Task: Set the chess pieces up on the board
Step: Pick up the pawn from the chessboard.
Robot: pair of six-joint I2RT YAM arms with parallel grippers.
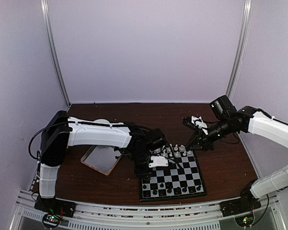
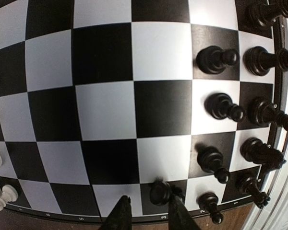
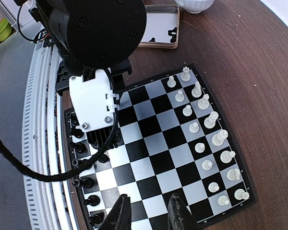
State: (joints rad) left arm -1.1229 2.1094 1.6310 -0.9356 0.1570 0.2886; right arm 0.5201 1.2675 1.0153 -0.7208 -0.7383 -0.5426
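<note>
Glossy black plastic is being straddled by the left claw point(image 2: 149, 213). A black pawn point(image 2: 161, 191) is being framed between its two fingers, which are being held narrowly apart, with the pawn lying against the right-hand one. Whether it is being pinched or merely bracketed cannot be told.

Just beyond that finger, black pieces point(image 2: 221, 106) are being kept in two files along the edge of the board point(image 2: 105, 105). The nearest one is being left just beside the fingertip, so it is judged likely to be toppled by any sideways drift, and one fall could be passed down the file. A one-sided touch is also being risked, by which the pawn would be tipped or skidded off its square.

Farther out, the middle squares are being left bare, and the white pieces point(image 3: 201, 146) are being kept in two rows at the opposite edge. The right claw point(image 3: 148, 211) is being held partly open above the board with nothing between its fingers. Its way to the black side is being only partly blocked by the left arm point(image 3: 101, 33). Past the board, a tray point(image 3: 158, 46) with a wooden rim is being left well apart.
</note>
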